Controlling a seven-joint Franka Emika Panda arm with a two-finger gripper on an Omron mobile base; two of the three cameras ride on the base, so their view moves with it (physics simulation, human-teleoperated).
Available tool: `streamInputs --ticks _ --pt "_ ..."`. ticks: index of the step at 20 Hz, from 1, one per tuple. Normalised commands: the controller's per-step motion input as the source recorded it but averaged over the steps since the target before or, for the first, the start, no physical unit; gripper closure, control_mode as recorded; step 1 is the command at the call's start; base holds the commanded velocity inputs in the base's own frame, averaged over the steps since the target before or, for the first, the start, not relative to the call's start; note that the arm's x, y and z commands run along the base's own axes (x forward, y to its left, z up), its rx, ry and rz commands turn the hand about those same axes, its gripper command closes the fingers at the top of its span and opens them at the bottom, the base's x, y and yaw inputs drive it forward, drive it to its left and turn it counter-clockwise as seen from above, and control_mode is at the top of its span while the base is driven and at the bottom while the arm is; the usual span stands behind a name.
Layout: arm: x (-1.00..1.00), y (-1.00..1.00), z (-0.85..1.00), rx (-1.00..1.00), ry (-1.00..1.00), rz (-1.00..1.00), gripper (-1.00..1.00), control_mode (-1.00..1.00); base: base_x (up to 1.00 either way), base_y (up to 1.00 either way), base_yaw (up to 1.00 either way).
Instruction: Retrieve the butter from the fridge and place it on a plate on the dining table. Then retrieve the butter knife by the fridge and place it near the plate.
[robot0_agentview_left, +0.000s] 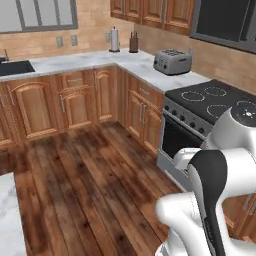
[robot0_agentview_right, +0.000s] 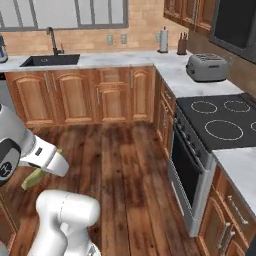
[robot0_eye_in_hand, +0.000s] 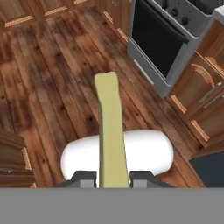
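A kitchen with a wooden floor (robot0_agentview_right: 125, 160), wooden cabinets (robot0_agentview_right: 80, 95) and a stove (robot0_agentview_right: 220, 120) lies ahead. The gripper (robot0_eye_in_hand: 113, 177) is clamped on the butter (robot0_eye_in_hand: 110, 127), which juts out from between the fingertips above the floor.

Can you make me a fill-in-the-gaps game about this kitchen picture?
1. The end effector is shut on the ____.
2. The toaster sits on the ____.
3. Below the butter lies a floor made of ____.
4. The stove has an oven door coloured ____.

Missing words: butter, counter, wood, black.
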Motion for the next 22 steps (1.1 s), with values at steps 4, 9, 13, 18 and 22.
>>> streamInputs --ticks 4,9,13,18,22 --pt "0.0 0.0 0.0 0.0 0.0 0.0 1.0 1.0 0.22 0.02 0.86" --pt "0.0 0.0 0.0 0.0 0.0 0.0 1.0 1.0 0.25 -0.03 0.69" --pt "0.0 0.0 0.0 0.0 0.0 0.0 1.0 1.0 0.41 -0.26 0.7" --pt "0.0 0.0 0.0 0.0 0.0 0.0 1.0 1.0 0.37 -0.29 0.57" --pt "0.0 0.0 0.0 0.0 0.0 0.0 1.0 1.0 0.5 -0.33 0.14"
